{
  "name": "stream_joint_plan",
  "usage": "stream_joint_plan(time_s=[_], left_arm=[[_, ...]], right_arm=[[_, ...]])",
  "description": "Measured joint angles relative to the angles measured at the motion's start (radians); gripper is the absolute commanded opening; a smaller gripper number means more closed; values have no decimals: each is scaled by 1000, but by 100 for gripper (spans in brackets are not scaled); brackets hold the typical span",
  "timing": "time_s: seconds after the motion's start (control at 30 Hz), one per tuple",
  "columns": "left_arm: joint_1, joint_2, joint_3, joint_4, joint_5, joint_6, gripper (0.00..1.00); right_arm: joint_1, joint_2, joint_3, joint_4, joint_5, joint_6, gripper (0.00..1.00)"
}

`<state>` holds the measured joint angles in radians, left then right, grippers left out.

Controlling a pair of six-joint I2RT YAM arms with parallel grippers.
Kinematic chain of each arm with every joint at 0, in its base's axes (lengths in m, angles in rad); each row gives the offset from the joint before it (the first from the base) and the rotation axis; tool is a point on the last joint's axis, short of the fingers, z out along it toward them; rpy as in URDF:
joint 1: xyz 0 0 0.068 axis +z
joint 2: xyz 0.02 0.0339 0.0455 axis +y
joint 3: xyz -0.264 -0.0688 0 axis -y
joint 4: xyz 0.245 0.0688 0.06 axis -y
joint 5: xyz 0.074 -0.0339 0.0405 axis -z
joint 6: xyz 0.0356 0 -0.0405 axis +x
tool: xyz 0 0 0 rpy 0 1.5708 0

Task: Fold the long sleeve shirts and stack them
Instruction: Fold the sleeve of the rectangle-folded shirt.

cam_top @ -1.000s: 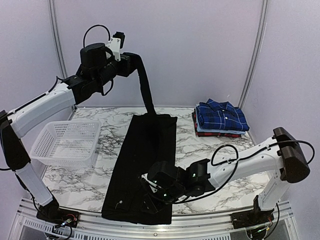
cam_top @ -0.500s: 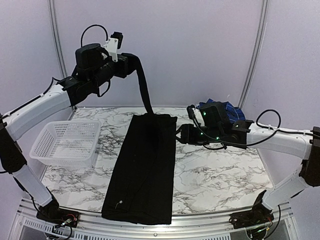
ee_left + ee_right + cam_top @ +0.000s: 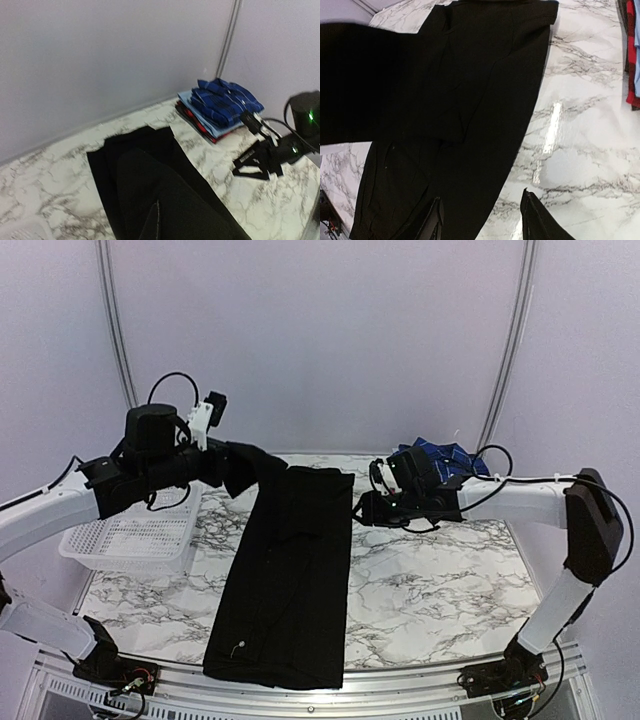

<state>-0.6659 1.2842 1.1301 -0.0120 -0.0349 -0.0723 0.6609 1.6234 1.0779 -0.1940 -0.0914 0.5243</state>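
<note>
- Your left gripper [image 3: 224, 462] has come down. Half a second ago it held the sleeve high above the far edge of the table. Now it sits lower, but still well above the table, just left of the shirt's far corner and beyond the basket.
- It is clenched on the sleeve [image 3: 255, 465] of the black shirt [image 3: 290, 580], and the cloth bunches from the fingers to that far-left corner.
- The black shirt's body has not shifted. It lies flat down the middle of the marble table [image 3: 440, 590], from the far edge to the near edge.
- Your right gripper [image 3: 360, 508] was at the shirt's near hem a second ago. Now it hovers at the shirt's far right edge, much where it was half a second ago.
- Its fingers [image 3: 434, 220] stand apart with nothing between them, over the shirt's edge and bare marble.
- Your count, left to right:
  - one white mesh basket [image 3: 130, 530]
  - one black shirt spread out
  - one stack of folded shirts [image 3: 220, 102] in the far right corner
- The stack shows three layers: blue plaid on top, light blue under it, red at the bottom.
</note>
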Motion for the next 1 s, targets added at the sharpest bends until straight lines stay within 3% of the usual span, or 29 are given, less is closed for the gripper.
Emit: stream_joint_plan(time_s=[0.2, 0.5, 0.57, 0.6, 0.67, 0.77, 0.93, 1.0], left_arm=[[-39, -57, -196, -58, 200, -124, 0], [-179, -9, -213, -141, 383, -172, 0], [-228, 39, -213, -161, 407, -175, 5], [-244, 59, -213, -171, 415, -175, 9], [-278, 105, -216, -195, 423, -179, 25], [-299, 143, -230, -213, 419, -190, 56], [-309, 140, -241, -237, 364, -210, 74], [-310, 123, -243, -236, 334, -219, 75]], right_arm=[[-32, 140, 102, 11, -33, -36, 46], [-32, 181, 116, 35, -70, -47, 45], [-32, 181, 115, 40, -76, -50, 45], [-32, 181, 113, 43, -77, -51, 45], [-32, 181, 103, 48, -81, -55, 45], [-32, 181, 81, 48, -88, -61, 46], [-21, 158, 27, 47, -99, -73, 48], [-6, 135, 4, 45, -98, -79, 48]])
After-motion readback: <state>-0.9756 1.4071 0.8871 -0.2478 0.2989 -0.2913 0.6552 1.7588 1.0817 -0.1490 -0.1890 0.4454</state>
